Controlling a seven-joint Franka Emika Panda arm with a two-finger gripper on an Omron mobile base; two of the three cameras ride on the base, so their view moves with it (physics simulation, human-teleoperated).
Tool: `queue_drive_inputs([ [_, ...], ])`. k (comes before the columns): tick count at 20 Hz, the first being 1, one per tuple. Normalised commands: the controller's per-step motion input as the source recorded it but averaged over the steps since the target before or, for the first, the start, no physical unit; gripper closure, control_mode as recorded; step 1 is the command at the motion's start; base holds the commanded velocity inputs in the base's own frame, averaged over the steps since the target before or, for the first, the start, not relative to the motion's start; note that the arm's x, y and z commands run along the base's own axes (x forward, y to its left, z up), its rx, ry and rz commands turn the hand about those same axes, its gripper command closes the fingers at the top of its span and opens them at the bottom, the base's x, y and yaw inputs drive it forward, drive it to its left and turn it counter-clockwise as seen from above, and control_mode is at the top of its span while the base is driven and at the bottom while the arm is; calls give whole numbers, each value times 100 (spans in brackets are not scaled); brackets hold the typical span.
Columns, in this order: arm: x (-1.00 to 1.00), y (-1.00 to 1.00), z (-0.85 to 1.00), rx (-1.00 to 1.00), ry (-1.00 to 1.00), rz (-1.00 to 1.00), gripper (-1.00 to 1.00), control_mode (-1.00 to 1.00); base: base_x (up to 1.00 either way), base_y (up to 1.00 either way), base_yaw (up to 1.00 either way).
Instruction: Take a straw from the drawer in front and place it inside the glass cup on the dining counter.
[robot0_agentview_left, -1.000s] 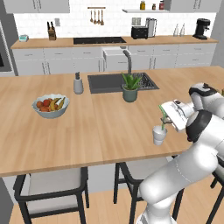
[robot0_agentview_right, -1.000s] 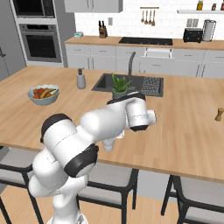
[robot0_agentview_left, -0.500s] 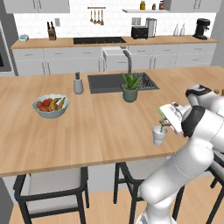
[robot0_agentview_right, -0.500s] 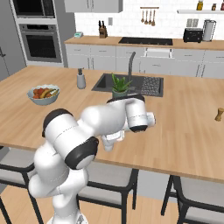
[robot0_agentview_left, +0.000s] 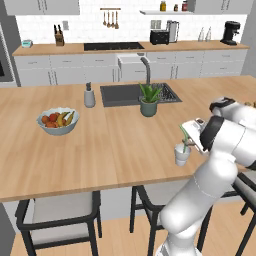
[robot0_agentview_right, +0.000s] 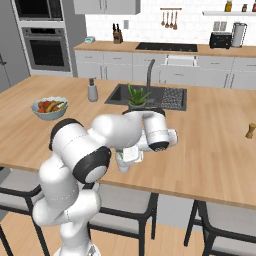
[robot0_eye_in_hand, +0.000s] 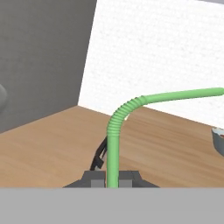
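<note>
Lowered a little since the earlier frames, the tool (robot0_agentview_left: 192, 137) is clamped on the straw (robot0_agentview_left: 185, 139), just above the glass cup (robot0_agentview_left: 182, 154). Long axis near upright; the straw's lower end seems to dip inside the cup. Behind the cup, a fruit bowl (robot0_agentview_left: 58, 121) sits far across the tabletop (robot0_agentview_left: 115, 145).

No legible text or labels anywhere
</note>
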Motion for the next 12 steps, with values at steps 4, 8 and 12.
queue_drive_inputs([
  [4,1,-8,0,0,0,2,100,-100,0,0,0],
  [8,7,-2,-1,0,0,1,100,-100,0,0,0],
  [12,8,0,-5,0,0,0,100,-100,0,0,0],
])
